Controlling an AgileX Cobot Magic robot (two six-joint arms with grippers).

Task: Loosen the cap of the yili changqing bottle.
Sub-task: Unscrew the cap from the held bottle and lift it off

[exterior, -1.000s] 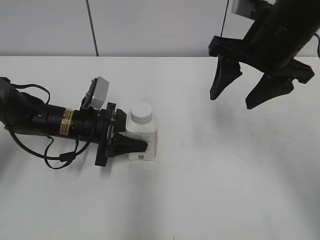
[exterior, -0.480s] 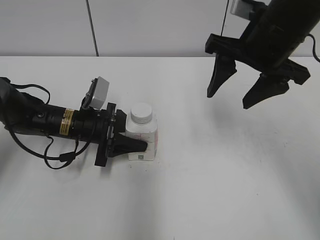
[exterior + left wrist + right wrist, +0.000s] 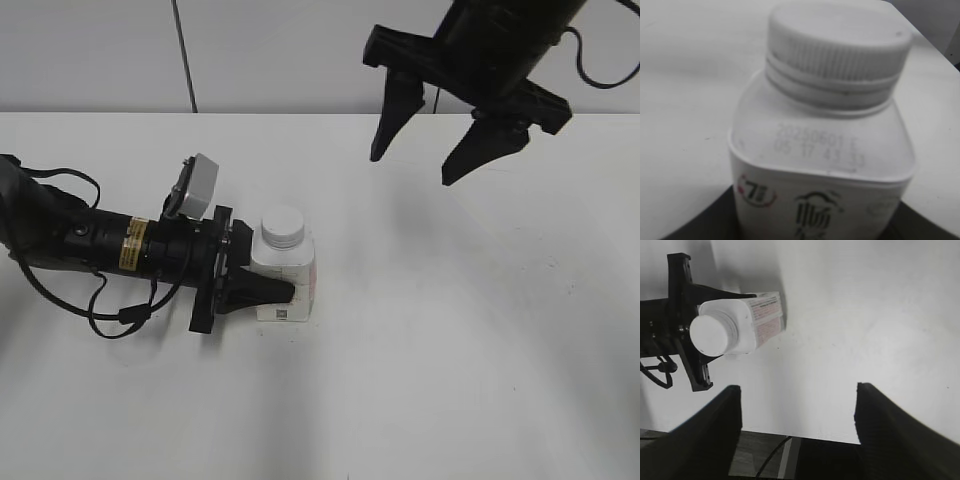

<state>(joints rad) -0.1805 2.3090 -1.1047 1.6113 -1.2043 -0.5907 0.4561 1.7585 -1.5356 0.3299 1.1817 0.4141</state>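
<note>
Your left pincer (image 3: 262, 290) grips the yili changqing bottle (image 3: 286, 275), cap (image 3: 283, 225) on; right pincer (image 3: 428, 150) spread wide above the surface's (image 3: 450, 330) far edge.

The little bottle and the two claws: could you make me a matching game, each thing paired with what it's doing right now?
Things:
1. cap
2. bottle
3. left gripper
4. right gripper

States:
A. open, up in the air, touching nothing
B. standing upright on the white table, held at its body
C. lying low along the table, shut on the bottle
D. sitting on the bottle's neck, nothing touching it

Pairs: 1-D, 2-B, 3-C, 4-A
</note>
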